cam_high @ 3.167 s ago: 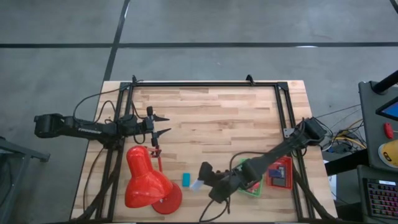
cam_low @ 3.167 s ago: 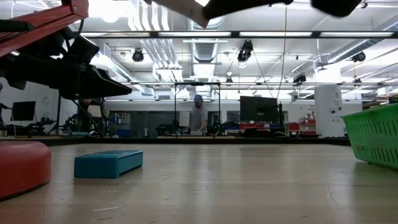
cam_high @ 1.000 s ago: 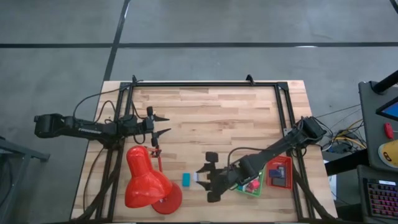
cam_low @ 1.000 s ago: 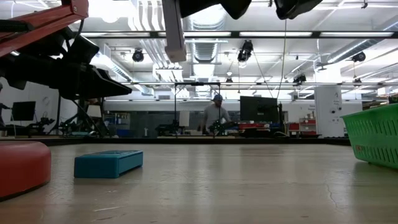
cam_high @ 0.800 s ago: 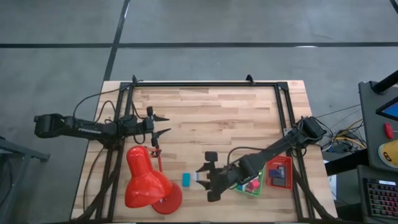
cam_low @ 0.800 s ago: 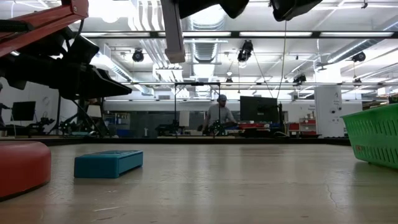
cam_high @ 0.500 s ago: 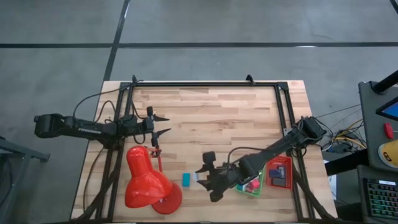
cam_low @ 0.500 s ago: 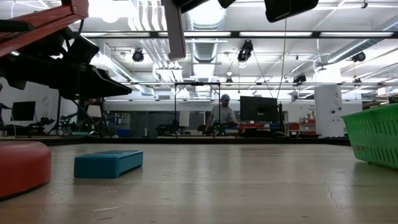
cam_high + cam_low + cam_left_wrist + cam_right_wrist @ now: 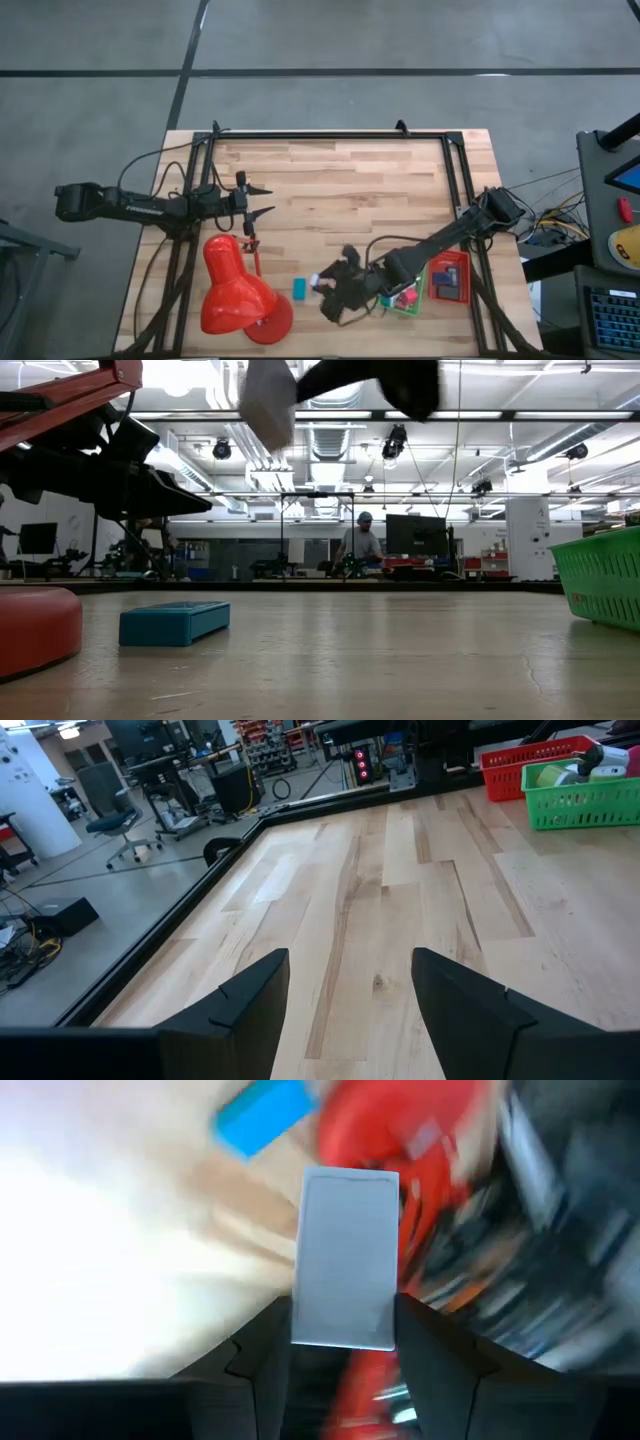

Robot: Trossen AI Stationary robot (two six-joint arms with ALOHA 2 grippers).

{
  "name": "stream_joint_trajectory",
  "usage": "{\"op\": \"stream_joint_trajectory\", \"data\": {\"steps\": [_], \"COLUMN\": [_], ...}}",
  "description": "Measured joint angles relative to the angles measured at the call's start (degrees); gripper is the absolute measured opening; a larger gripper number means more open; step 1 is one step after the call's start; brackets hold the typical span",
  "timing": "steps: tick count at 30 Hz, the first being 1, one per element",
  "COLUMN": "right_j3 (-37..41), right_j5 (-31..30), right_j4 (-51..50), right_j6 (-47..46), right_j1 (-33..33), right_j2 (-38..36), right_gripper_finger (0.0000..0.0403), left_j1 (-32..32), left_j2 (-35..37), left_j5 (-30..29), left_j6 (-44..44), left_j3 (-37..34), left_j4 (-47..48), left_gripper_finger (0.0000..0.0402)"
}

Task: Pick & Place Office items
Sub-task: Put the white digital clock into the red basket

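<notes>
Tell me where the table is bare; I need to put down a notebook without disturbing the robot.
The far half of the table, between left hand and the right arm, is bare. The near edge is crowded: red lamp, teal block, right hand gripping a white block, green tray, red tray.

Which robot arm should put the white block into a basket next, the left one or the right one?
The right one, probably. The right gripper already grips the white block, and the green tray sits just beside that arm. The left gripper waits open and empty across the table, above the red lamp.
</notes>
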State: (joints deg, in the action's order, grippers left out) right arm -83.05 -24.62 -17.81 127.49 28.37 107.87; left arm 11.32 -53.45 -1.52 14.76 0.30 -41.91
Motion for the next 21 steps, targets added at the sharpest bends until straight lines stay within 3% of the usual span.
{"op": "stream_joint_trajectory", "data": {"steps": [5,10,14,21], "right_j3": [0.0,0.0,0.0,0.0], "right_j5": [0.4,1.0,3.9,5.4], "right_j4": [-2.8,-3.1,-3.0,-3.1], "right_j6": [-50.0,-86.1,-98.2,-109.6], "right_j1": [0.0,0.0,-0.2,-0.2], "right_j2": [0.0,0.0,0.0,0.0], "right_gripper_finger": [0.0156,0.0159,0.0155,0.0168], "left_j1": [0.0,0.0,0.0,0.0], "left_j2": [0.0,0.0,0.0,0.0], "left_j5": [0.0,0.0,0.0,0.0], "left_j6": [0.0,0.0,0.0,0.0], "left_j3": [0.0,0.0,0.0,0.0], "left_j4": [0.0,0.0,0.0,0.0], "left_gripper_finger": [0.0218,0.0218,0.0218,0.0218]}}
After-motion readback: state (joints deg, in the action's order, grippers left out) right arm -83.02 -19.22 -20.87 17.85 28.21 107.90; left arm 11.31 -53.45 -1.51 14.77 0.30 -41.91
